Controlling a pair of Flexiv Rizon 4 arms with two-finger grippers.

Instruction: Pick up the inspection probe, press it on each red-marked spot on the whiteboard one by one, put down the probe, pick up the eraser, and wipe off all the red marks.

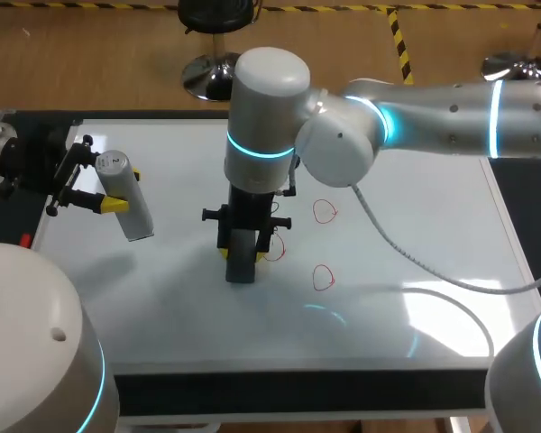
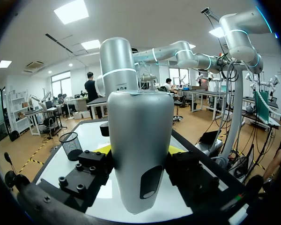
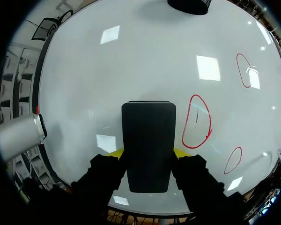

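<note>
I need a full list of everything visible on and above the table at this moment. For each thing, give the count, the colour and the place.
flat white whiteboard: one, white, covering the tabletop.
red hand-drawn oval marks: three, red, around the whiteboard's middle.
silver-grey cylindrical inspection probe: one, silver-grey, in the left tool over the whiteboard's left part.
black rectangular eraser: one, black, in the right tool at the whiteboard's middle, beside one mark.
left tool: one, black with yellow tips, shut on the probe.
right tool: one, black with yellow tips, shut on the eraser.
</note>
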